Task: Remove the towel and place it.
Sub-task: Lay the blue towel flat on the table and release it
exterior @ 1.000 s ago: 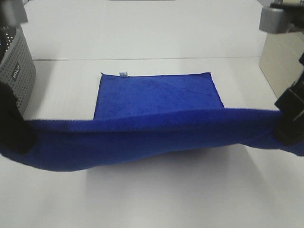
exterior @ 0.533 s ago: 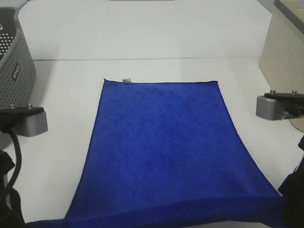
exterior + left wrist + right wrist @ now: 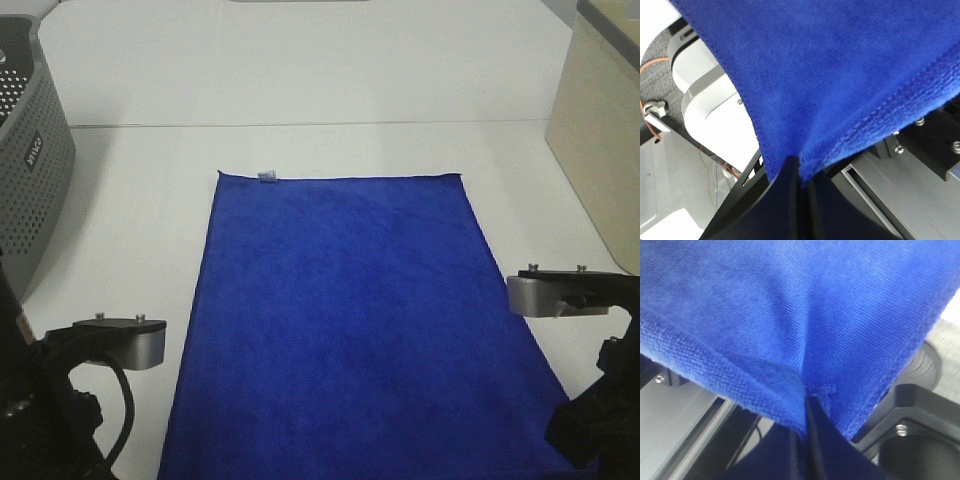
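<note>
The royal-blue towel (image 3: 350, 320) lies spread flat on the white table, its pale tag (image 3: 266, 177) at the far left corner. Its near edge runs past the bottom of the exterior view. My left gripper (image 3: 801, 172) is shut on the towel's near left corner (image 3: 840, 90); in the exterior view only that arm (image 3: 60, 400) shows at the bottom left. My right gripper (image 3: 806, 402) is shut on the near right corner (image 3: 790, 315); its arm (image 3: 590, 400) shows at the bottom right. The fingertips are hidden in the exterior view.
A grey perforated basket (image 3: 25, 170) stands at the far left. A beige box (image 3: 605, 130) stands at the far right. The white table (image 3: 300, 70) stretches behind the towel.
Both arms have pulled the towel's lifted edge toward the near side and lowered it. The towel went from its near part held up in the air to spread out across the table.
</note>
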`<action>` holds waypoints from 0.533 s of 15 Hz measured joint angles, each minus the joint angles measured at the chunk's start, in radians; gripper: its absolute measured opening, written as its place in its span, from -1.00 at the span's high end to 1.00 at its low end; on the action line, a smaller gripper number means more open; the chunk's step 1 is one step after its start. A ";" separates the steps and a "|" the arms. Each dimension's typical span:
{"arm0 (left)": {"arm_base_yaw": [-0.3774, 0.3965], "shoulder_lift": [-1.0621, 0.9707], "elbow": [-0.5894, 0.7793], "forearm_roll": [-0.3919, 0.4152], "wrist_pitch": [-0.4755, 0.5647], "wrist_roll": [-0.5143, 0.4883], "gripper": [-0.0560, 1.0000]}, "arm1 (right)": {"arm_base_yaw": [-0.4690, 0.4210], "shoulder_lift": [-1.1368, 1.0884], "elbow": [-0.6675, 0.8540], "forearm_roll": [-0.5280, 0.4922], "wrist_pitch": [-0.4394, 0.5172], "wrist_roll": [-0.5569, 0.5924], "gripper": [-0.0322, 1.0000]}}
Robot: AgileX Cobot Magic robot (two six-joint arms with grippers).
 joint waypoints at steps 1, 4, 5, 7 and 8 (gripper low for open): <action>0.000 0.012 0.000 -0.002 -0.010 0.003 0.89 | 0.000 0.016 0.000 0.013 0.000 0.007 0.91; 0.000 0.012 -0.004 -0.014 -0.019 0.005 0.89 | 0.000 0.017 0.000 0.053 -0.001 0.015 0.83; 0.000 0.012 -0.009 -0.021 -0.019 0.006 0.89 | 0.000 0.017 0.000 0.057 -0.001 0.015 0.79; 0.000 0.012 -0.015 -0.040 -0.018 0.006 0.84 | 0.000 0.017 0.000 0.063 -0.001 0.015 0.67; 0.000 0.012 -0.016 -0.042 -0.018 0.006 0.78 | 0.000 0.017 0.000 0.065 -0.001 0.016 0.60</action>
